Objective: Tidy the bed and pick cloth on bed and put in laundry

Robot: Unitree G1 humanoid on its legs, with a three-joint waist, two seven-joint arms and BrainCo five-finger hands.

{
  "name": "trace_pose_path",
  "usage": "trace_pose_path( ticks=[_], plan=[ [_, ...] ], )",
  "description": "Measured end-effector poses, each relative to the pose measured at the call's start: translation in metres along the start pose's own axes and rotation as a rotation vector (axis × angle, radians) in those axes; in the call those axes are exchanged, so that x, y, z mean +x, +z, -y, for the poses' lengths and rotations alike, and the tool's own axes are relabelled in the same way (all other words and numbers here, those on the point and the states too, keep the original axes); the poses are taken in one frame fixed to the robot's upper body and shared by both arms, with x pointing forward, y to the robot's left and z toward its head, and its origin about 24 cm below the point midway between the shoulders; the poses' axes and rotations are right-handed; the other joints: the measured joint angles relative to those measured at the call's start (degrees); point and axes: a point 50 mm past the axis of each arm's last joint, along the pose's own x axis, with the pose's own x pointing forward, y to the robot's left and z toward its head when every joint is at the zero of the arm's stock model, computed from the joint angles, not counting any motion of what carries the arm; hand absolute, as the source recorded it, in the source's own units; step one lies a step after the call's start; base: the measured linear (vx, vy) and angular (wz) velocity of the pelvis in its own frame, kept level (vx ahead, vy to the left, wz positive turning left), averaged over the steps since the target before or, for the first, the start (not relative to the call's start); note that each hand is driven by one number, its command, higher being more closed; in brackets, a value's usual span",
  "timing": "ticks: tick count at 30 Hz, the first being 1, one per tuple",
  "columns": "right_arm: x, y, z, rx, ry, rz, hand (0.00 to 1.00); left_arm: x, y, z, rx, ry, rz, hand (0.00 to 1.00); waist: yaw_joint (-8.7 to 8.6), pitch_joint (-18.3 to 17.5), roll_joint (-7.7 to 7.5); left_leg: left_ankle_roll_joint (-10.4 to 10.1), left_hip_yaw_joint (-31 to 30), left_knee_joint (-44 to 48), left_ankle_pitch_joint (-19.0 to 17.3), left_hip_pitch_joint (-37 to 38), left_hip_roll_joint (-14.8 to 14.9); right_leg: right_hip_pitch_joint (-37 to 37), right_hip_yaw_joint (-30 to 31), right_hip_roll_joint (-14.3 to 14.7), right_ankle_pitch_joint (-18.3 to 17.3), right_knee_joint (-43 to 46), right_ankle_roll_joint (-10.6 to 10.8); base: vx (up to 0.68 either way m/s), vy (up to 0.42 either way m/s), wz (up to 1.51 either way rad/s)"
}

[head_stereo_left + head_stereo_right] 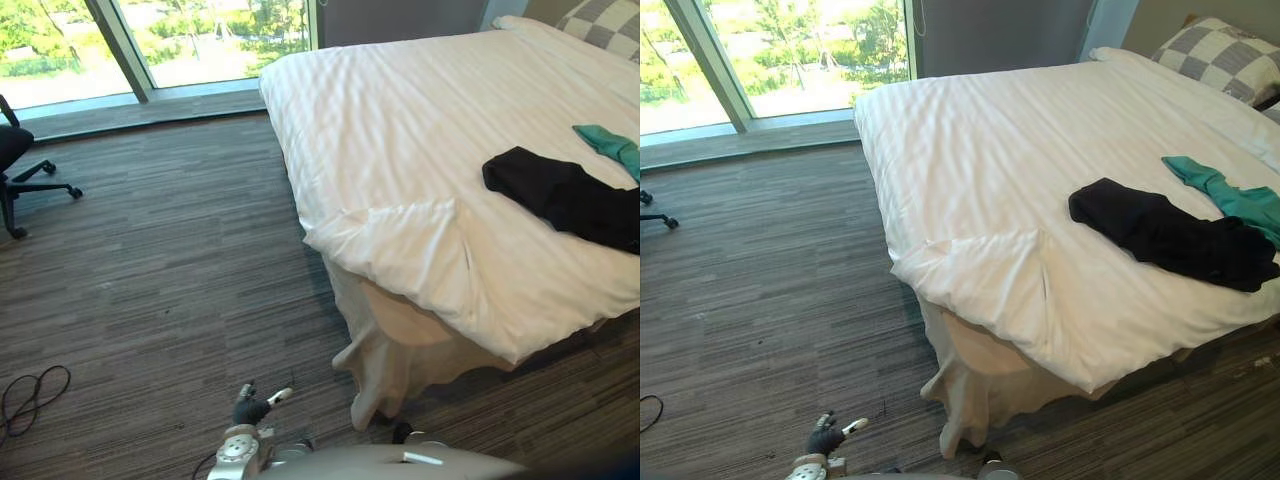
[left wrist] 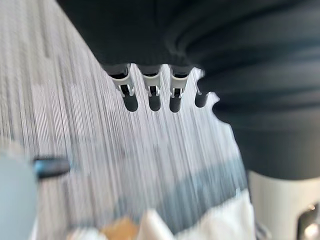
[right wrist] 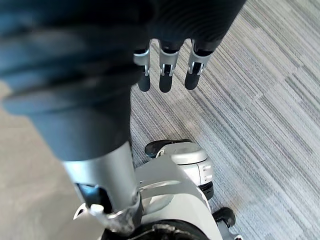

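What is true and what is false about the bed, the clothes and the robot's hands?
1. The black cloth lies on the bed. True.
2. The teal cloth is on the floor. False: it lies on the bed, beside the black cloth.
3. The left hand holds a cloth. False: it is open and empty, above the carpet.
4. The right hand is open. True.

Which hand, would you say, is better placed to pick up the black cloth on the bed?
Probably the right hand: the black cloth lies to the right on the bed, while the left hand hangs low over the carpet, farther away. Both hands are open.
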Motion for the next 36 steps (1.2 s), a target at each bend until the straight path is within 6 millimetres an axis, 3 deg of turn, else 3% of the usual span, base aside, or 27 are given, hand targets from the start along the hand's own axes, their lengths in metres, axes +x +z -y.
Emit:
trace_pose_path(
  ticks=[2, 3, 5, 6, 9, 13, 22, 24, 26, 28, 34, 36],
  plan=[
    [0.000, 0.002, 0.002, 0.037, 0.019, -0.014, 0.00, 0.013, 0.044, -0.041, 0.028, 0.183, 0.181, 0.00, -0.01, -0.1, 0.25, -0.4, 0.3, -0.2, 0.1, -0.3, 0.6, 0.0, 0.0, 0.7, 0.6, -1.2, -0.6, -0.07, -0.048, -0.05],
    [0.000, 0.003, 0.003, 0.037, 0.024, -0.017, 0.00, 0.015, 0.058, -0.050, 0.055, 0.223, 0.243, 0.00, -0.01, -0.2, 0.39, -0.4, 0.4, -0.2, 0.1, -0.5, 0.8, 0.0, 0.0, 0.9, 0.8, -1.4, -0.7, -0.03, -0.045, -0.03],
    [0.000, 0.005, 0.012, 0.039, 0.033, -0.032, 0.00, 0.017, 0.120, -0.065, 0.148, 0.340, 0.505, 0.00, -0.02, -0.8, 1.45, -0.5, 0.8, -0.3, 0.1, -1.1, 0.9, 0.0, 0.1, 1.1, 1.5, -2.4, -0.6, 0.01, -0.021, -0.04],
    [0.000, 0.006, 0.014, 0.043, 0.032, -0.033, 0.00, 0.016, 0.134, -0.066, 0.154, 0.358, 0.559, 0.00, 0.00, -0.9, 1.63, -0.5, 1.0, -0.3, 0.1, -1.1, 0.9, 0.0, 0.1, 1.1, 1.7, -2.5, -0.5, 0.02, 0.003, -0.07],
    [-0.001, 0.007, 0.024, 0.077, 0.020, -0.049, 0.00, 0.003, 0.211, -0.061, 0.131, 0.412, 0.846, 0.00, -0.60, -1.6, 3.69, -0.8, 1.8, -0.8, -0.1, -1.0, 0.9, -0.1, 0.8, 1.3, 2.3, -3.3, -0.6, 0.06, 0.014, -0.11],
    [-0.001, 0.006, 0.019, 0.137, 0.027, -0.050, 0.00, -0.013, 0.265, -0.034, 0.154, 0.343, 1.044, 0.00, -1.71, -1.8, 3.75, -0.9, 2.2, -0.7, -0.1, -0.8, 1.3, -0.1, 1.1, 1.8, 2.3, -3.4, -0.8, 0.08, 0.001, -0.07],
    [0.000, 0.008, 0.012, 0.180, -0.014, -0.031, 0.00, -0.063, 0.319, 0.060, 0.477, 0.041, 1.416, 0.00, -4.87, -1.4, 4.03, -1.7, 8.1, 0.4, -0.7, -0.2, 1.1, -2.9, 4.8, 1.6, 2.4, -1.0, -0.9, 0.03, 0.014, -0.24],
    [0.000, 0.015, 0.009, 0.178, -0.004, 0.000, 0.00, -0.076, 0.333, 0.073, 0.496, 0.021, 1.483, 0.00, -5.62, 0.1, 4.02, -1.7, 8.6, 1.1, -0.8, -1.9, 0.9, -5.2, 5.6, 1.2, 2.4, 0.3, -0.9, -0.07, 0.007, -0.15],
    [0.000, 0.034, -0.001, 0.171, 0.032, 0.066, 0.00, -0.093, 0.357, 0.084, 0.496, 0.054, 1.558, 0.00, -7.75, 2.3, 4.02, -1.4, 9.3, 1.7, -0.8, -6.1, 0.2, -9.7, 5.8, 0.4, 2.5, 1.1, -0.8, -0.16, 0.008, -0.07],
    [0.000, 0.043, -0.008, 0.189, 0.064, 0.116, 0.00, -0.106, 0.372, 0.090, 0.478, 0.096, 1.606, 0.00, -8.80, 5.2, 3.92, -0.4, 9.9, 1.7, -0.4, -7.6, 0.0, -11.4, 6.6, 0.3, 3.4, 1.0, -0.8, -0.15, -0.011, -0.17],
    [-0.005, 0.067, -0.018, 0.197, 0.124, 0.265, 0.00, -0.126, 0.400, 0.105, 0.415, 0.256, 1.638, 0.00, -13.18, 8.5, 5.41, -0.2, 13.2, 0.8, 1.1, -11.2, -0.4, -17.2, 10.1, 0.6, 5.1, 0.9, -0.9, -0.04, -0.019, -0.27],
    [-0.008, 0.068, -0.017, 0.207, 0.128, 0.313, 0.00, -0.143, 0.411, 0.115, 0.362, 0.293, 1.667, 0.00, -12.82, 9.0, 6.10, -0.5, 15.8, 0.8, 1.7, -12.4, -0.7, -19.5, 11.4, 0.5, 5.0, 2.0, -0.9, 0.04, 0.005, -0.26]
  ],
)
